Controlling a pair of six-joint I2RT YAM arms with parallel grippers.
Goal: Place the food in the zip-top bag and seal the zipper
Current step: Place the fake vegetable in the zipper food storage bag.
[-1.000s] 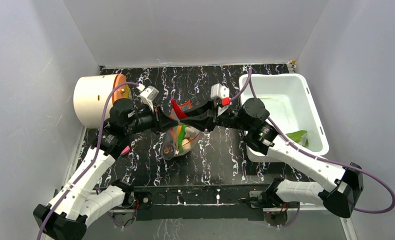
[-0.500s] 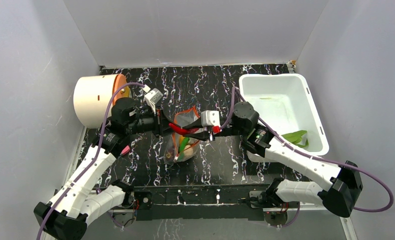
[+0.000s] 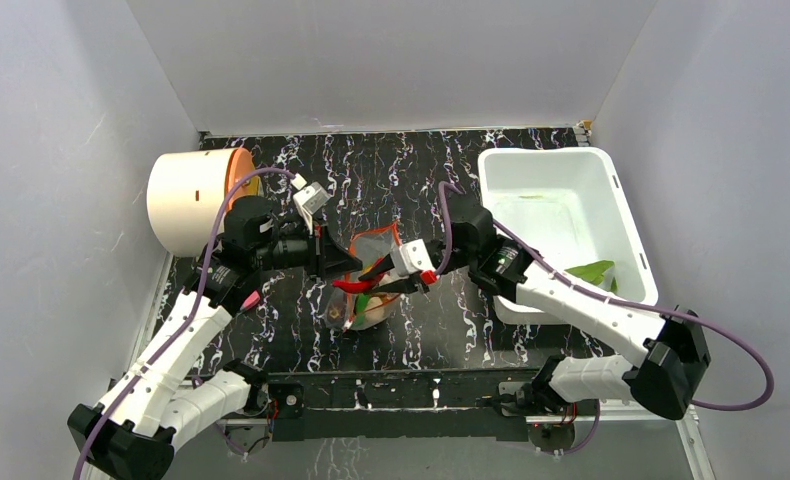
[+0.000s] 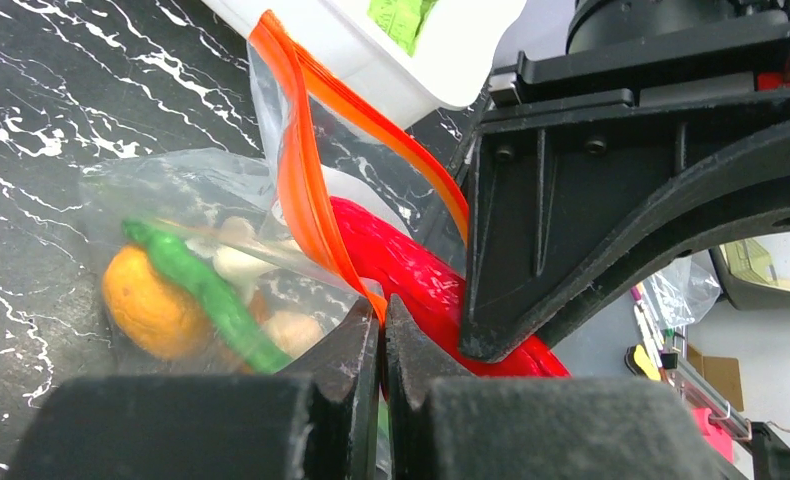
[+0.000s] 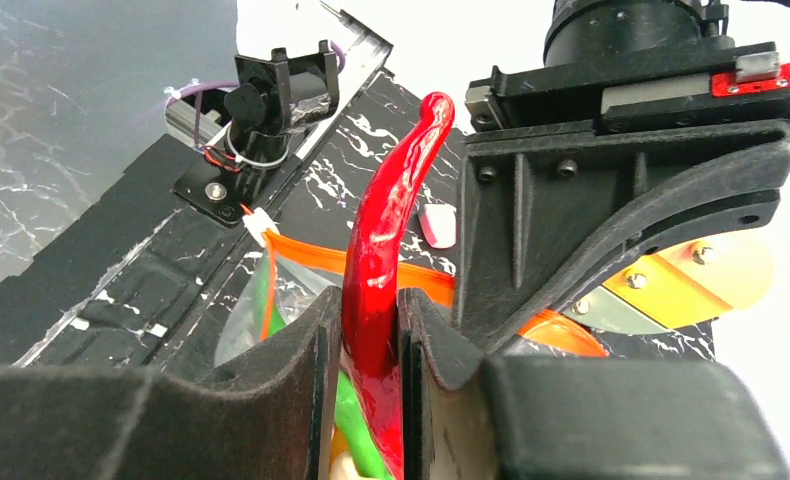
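Red chilli (image 5: 396,200), glossy curved plastic, at the mouth of the zip-top bag (image 4: 161,190).
Right gripper (image 5: 371,330): jaws narrowly parted, pinching the chilli mid-length, stem tip upward, lower end over the open mouth. Left gripper (image 4: 382,315): fingers pressed together on the orange-red zipper (image 4: 296,170), holding that edge up. Bag: clear crinkled film, hanging above the black, white-veined table (image 3: 411,170) between the arms; inside, a round orange fruit (image 4: 141,305), slim green pepper (image 4: 206,290) and whitish garlic-like piece (image 4: 239,262).
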